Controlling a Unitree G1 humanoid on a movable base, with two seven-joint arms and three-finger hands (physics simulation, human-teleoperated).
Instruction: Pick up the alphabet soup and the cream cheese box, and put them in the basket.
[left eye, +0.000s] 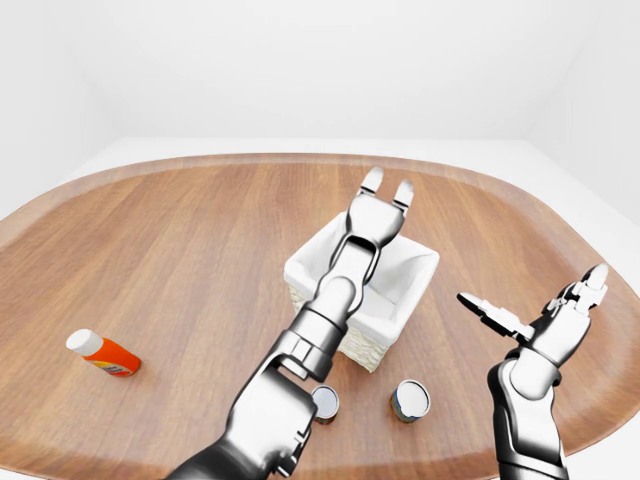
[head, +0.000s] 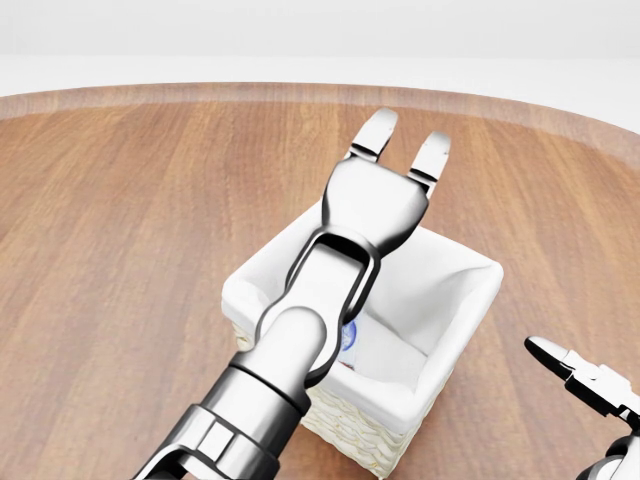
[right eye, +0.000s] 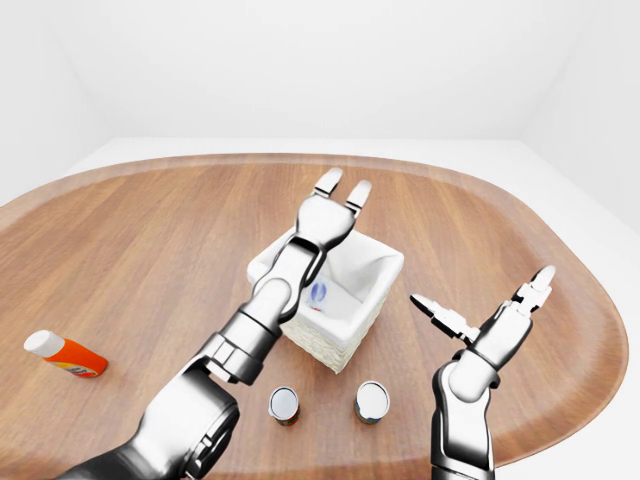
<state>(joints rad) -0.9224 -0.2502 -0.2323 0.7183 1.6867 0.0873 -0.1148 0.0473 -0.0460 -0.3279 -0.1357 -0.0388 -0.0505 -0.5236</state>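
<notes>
Head view: the left hand (head: 385, 175) is raised over the far rim of the basket (head: 460, 300), its fingers (head: 375, 135) extended and spread, with nothing between them. The white-lined basket sits on the wooden table (head: 120, 250). Inside it, partly hidden by the left wrist, lies an item with a blue and white face (right eye: 319, 294), probably the cream cheese box, though the arm covers too much to confirm. It rests against the lining near the left inner wall in the right-eye view.

The right hand (left eye: 545, 310) is held up to the right of the basket, well apart from it, fingers splayed wide and empty.

Two cans stand on the table below the basket in the left-eye view: one (left eye: 410, 399) just beside the basket's lower corner, the other (right eye: 285, 404) to its left. Which of them is the alphabet soup cannot be told. An orange bottle with a white cap (left eye: 103, 353) lies on its side far left, well apart from everything else.
</notes>
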